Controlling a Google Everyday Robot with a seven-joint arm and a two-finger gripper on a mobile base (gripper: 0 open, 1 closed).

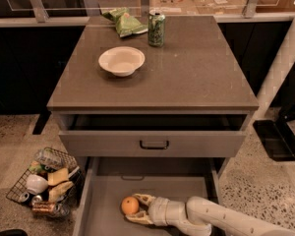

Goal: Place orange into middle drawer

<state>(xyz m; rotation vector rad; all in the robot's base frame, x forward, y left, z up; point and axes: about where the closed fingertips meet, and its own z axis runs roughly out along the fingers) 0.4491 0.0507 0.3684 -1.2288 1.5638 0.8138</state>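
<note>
The orange (130, 205) is small and round and lies low in the middle drawer (103, 195), which is pulled far out at the bottom of the view with a pale-grey floor. My gripper (136, 207) reaches in from the right on a white arm, its two pale fingers (142, 198) spread above and below the orange's right side, open around it. I cannot tell whether the fingers still touch the fruit.
The upper drawer (154, 144) with a black handle stands slightly open above. On the cabinet top sit a white bowl (121, 60), a green can (156, 28) and a green bag (124, 22). A wire basket of clutter (44, 182) stands on the floor at left.
</note>
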